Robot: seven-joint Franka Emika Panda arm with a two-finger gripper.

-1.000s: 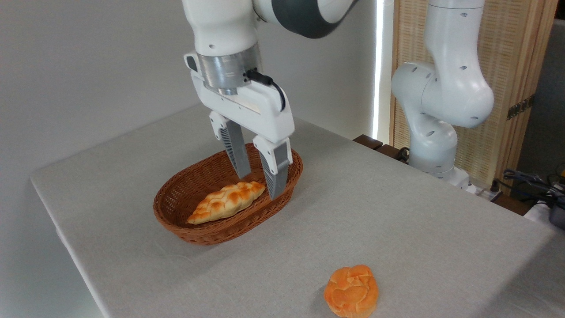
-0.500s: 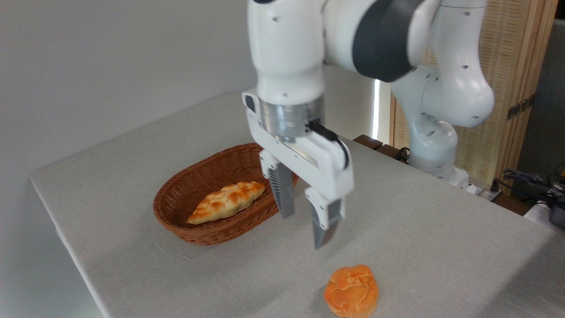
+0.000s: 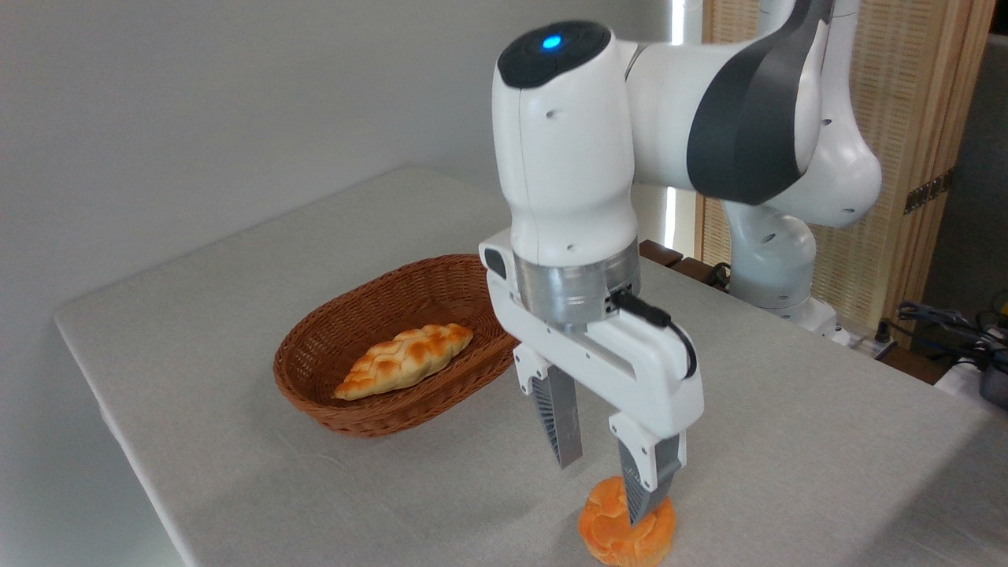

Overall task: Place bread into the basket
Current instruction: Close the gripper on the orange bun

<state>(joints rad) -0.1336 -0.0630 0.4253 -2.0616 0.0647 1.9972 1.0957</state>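
Since the earlier frame your gripper (image 3: 604, 492) travelled from over the basket (image 3: 346, 402) to the bun (image 3: 628, 529) at the tabletop's front edge, fingers spread and empty. It looked light and soft; you should grip its sides gently.

We see basket (image 3: 346, 354) on counter (image 3: 787, 441) left, loaf (image 3: 403, 361) inside; bread (image 3: 610, 531) front right, pincer (image 3: 606, 488) directly above it.
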